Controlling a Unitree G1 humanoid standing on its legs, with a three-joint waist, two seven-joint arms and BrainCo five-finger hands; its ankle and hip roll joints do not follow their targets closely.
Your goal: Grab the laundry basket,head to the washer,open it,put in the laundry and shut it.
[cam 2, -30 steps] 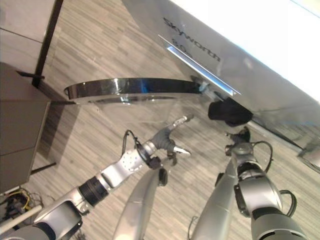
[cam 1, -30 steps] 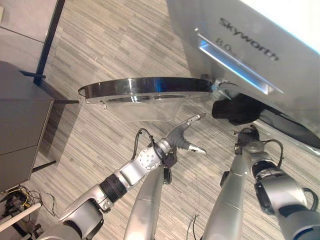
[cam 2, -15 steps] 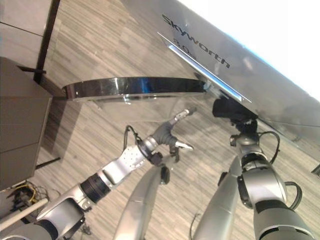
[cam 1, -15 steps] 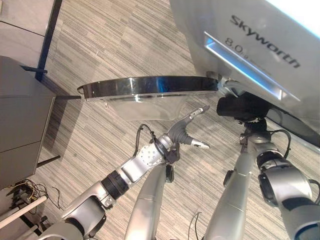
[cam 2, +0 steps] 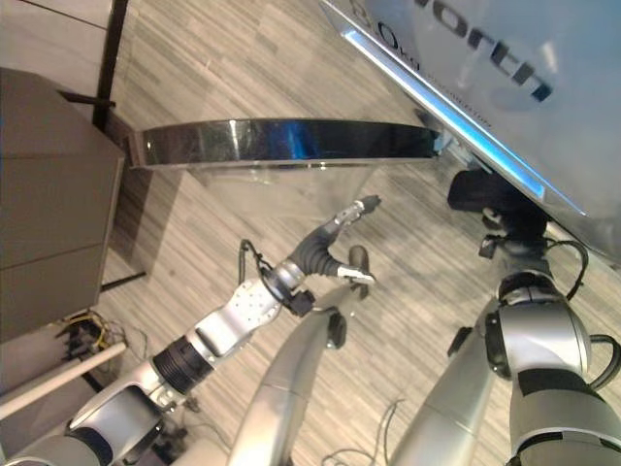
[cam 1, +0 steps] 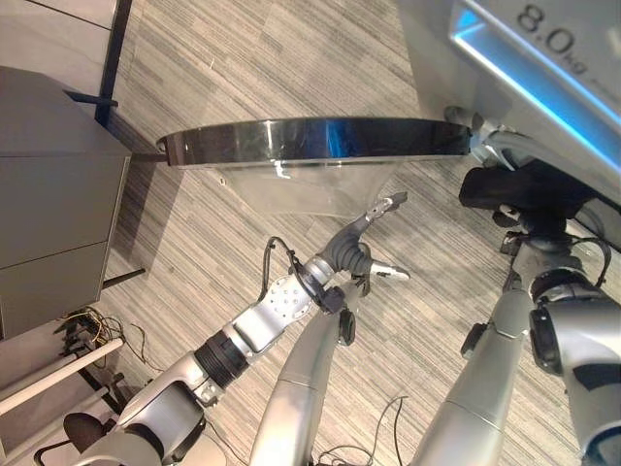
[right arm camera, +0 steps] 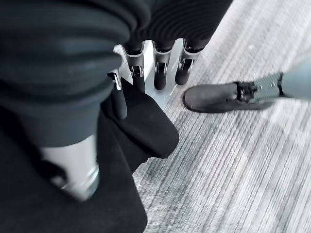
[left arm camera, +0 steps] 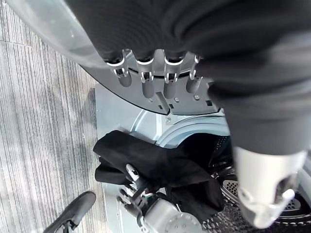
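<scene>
Loading step in hand, I judge: washer (cam 1: 543,58) open, laundry going in, door not yet shut. The washer is the biggest thing here, a smooth pale-grey metal cabinet with a lit blue strip across its front. Its door (cam 1: 310,141) stands swung wide, seen edge-on: a round, glossy dark-chrome ring with a clear domed bowl bulging below it. Floor (cam 1: 252,58) is flat, fine-striped grey planking. A matt grey cabinet (cam 1: 49,214) stands off to the robot's left, well apart from the washer. The laundry (left arm camera: 155,165) is a soft, limp black cloth, matt and bunched in folds, draped over the lip of the drum opening; behind it, in the left wrist view, the perforated steel drum (left arm camera: 228,194) shows. The right hand (left arm camera: 133,187) is at the cloth with its fingers spread in plain view over the folds, but I cannot tell if they clasp it. The left hand (cam 1: 374,254) hangs just below the door's bowl, fingers spread and loose, holding nothing. Next move, as I read it: push the cloth fully past the lip, draw the right hand clear, then swing the door closed with the left. A dark shoe (right arm camera: 214,97) rests on the floor nearby.
</scene>
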